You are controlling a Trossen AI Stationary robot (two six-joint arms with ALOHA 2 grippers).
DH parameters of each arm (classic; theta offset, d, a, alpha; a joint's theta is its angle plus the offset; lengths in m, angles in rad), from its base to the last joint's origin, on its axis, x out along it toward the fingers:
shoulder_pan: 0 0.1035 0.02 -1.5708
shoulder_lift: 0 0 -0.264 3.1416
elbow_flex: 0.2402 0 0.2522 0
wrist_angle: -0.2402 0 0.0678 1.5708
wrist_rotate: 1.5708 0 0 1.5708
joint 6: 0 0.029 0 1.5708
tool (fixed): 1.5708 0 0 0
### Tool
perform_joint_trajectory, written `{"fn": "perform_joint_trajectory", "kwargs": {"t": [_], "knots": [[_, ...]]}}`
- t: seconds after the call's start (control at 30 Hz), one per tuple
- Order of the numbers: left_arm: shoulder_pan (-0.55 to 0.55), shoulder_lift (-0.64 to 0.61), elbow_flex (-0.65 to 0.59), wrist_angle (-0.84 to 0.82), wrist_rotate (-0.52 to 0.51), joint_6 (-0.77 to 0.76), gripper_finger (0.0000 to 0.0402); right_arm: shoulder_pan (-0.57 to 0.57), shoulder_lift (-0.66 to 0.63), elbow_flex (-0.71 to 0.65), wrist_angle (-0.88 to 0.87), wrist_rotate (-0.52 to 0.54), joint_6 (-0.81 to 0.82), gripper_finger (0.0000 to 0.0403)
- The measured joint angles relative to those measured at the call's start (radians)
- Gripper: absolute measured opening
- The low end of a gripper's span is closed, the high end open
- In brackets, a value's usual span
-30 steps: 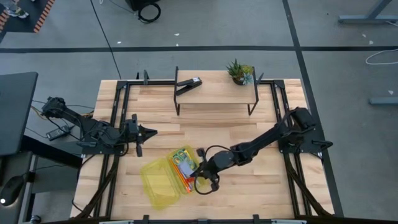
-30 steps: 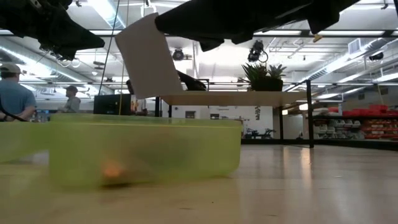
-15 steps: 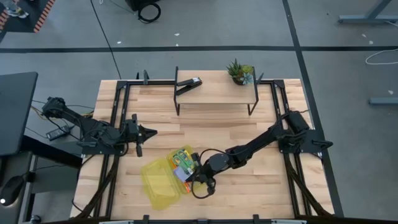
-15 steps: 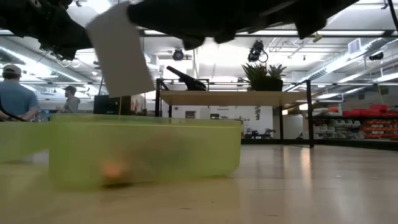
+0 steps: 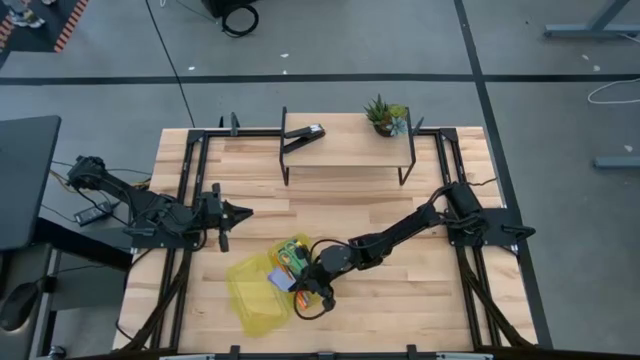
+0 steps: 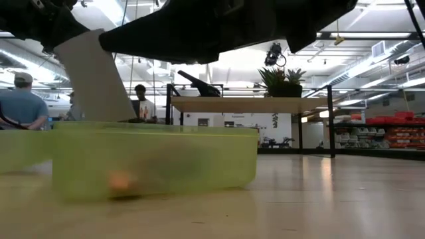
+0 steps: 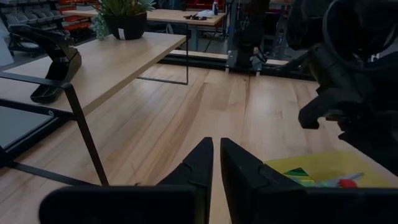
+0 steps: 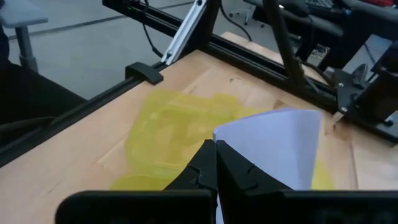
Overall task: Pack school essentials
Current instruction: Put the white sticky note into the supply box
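A yellow-green see-through box [image 5: 292,258] stands near the table's front, with coloured stationery inside and its lid [image 5: 255,298] lying open beside it. My right gripper [image 5: 297,283] reaches over the box and is shut on a pale blue square notepad [image 5: 281,279], which also shows in the low view [image 6: 93,73] and the right wrist view [image 8: 273,143]. My left gripper [image 5: 245,211] waits near the table's left side, above the wood, with its fingers [image 7: 205,163] together and nothing between them. My right gripper pinches the notepad's edge [image 8: 229,160] between its two fingers, slanting down from the table's right side. The notepad hangs tilted below the fingers over the box. Its lower edge [image 6: 126,114] reaches the box's rim; whether it touches anything inside cannot be told.
A raised wooden shelf [image 5: 350,152] stands at the table's far side and carries a black stapler [image 5: 303,135] and a small potted plant [image 5: 385,115]. Black frame rails [image 5: 190,190] run along the table's sides. People [image 6: 23,106] stand in the room beyond.
My right gripper has moved toward the table's left edge and down with the notepad, rolling a little. The notepad has shifted a little to the left over the box and now hangs lower, its bottom edge at the box's rim.
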Motion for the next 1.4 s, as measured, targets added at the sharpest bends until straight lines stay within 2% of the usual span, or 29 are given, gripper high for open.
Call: {"fn": "perform_joint_trajectory", "kwargs": {"t": [0.4, 0.53, 0.73, 0.97, 1.4], "knots": [[0.0, 0.0, 0.0, 0.001, 0.0, 0.001, 0.0036, -0.01, -0.003, 0.0, -0.03, 0.0, 0.004, 0.0006], [0.0, 0.0, 0.0, 0.001, 0.0, 0.001, 0.004, -0.01, -0.003, 0.0, -0.094, 0.019, -0.007, 0.0006], [0.0, 0.0, 0.0, 0.001, 0.0, 0.001, 0.0035, -0.01, -0.07, -0.002, -0.129, 0.025, -0.068, 0.0006], [0.0, 0.0, 0.0, 0.001, 0.0, 0.001, 0.0031, -0.022, -0.177, -0.001, -0.347, 0.073, -0.137, 0.0006], [0.0, 0.0, 0.0, 0.002, 0.0, 0.001, 0.0036, -0.028, -0.117, -0.002, -0.392, 0.101, -0.169, 0.0006]]}}
